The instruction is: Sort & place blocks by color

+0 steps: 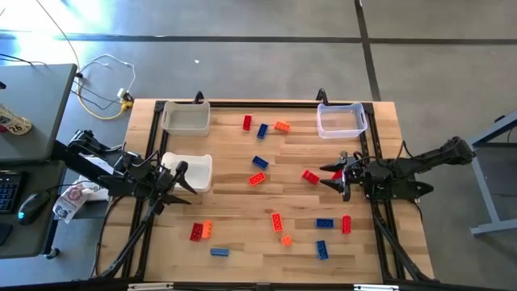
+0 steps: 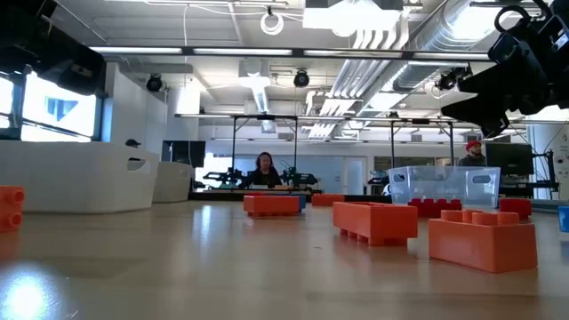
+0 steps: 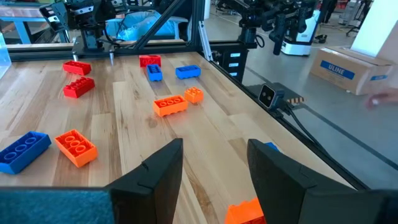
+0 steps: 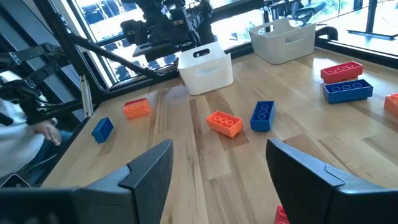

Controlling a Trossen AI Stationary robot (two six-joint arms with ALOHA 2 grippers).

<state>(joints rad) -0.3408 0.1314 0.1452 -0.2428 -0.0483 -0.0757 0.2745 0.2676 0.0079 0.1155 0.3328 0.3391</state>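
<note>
Red, blue and orange blocks lie scattered flat on the wooden table (image 1: 234, 202), among them a red one (image 1: 310, 176), a blue one (image 1: 259, 162) and an orange one (image 1: 282, 125). My left gripper (image 1: 181, 179) hovers open at the table's left side, just beside a white bin (image 1: 194, 171). Its fingers (image 3: 163, 169) have nothing between them. An orange block (image 3: 170, 104) lies ahead of them. My right gripper (image 1: 334, 176) hovers open at the right side, close to the red block. Beyond its fingers (image 4: 297, 167) lie an orange block (image 4: 224, 123) and a blue block (image 4: 262, 116).
A second white bin (image 1: 187, 119) stands at the far left corner and a clear bin (image 1: 341, 120) at the far right corner. A black frame runs along the table's edges. A person's hand (image 4: 42, 130) shows beyond the near edge.
</note>
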